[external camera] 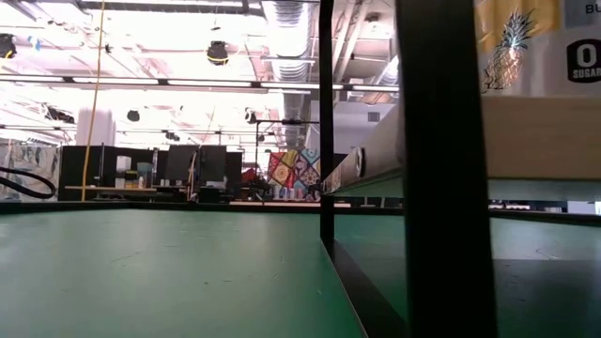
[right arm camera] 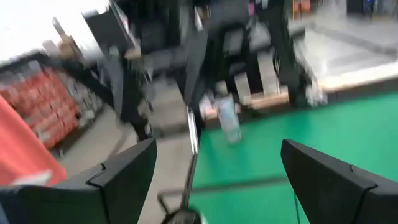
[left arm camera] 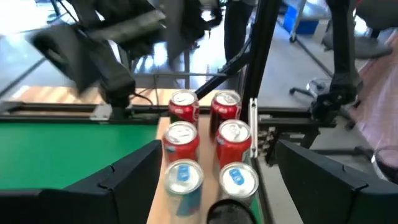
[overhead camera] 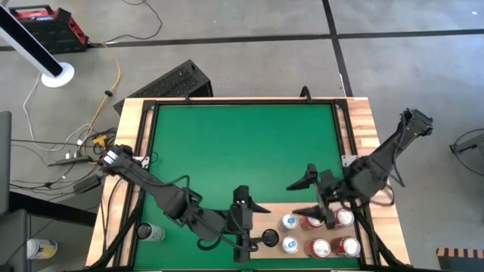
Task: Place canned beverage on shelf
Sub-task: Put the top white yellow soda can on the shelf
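Observation:
The pale wooden shelf (overhead camera: 274, 209) lies at the table's near right. Several cans stand on it: red ones (overhead camera: 320, 247) and blue-topped ones (overhead camera: 290, 221). A dark can (overhead camera: 268, 239) stands at the shelf's left end. My left gripper (overhead camera: 253, 227) is open and faces the cans from the left. Its fingers are up and to the left of the dark can (left arm camera: 230, 211) without touching it. My right gripper (overhead camera: 301, 196) is open and empty above the shelf's far edge, pointing toward the table's left.
A can stands at the table's near left edge and also shows in the right wrist view (right arm camera: 227, 118). The green mat (overhead camera: 242, 151) spreads across the far and middle table. In the low view, black posts (external camera: 441, 169) stand close to the camera.

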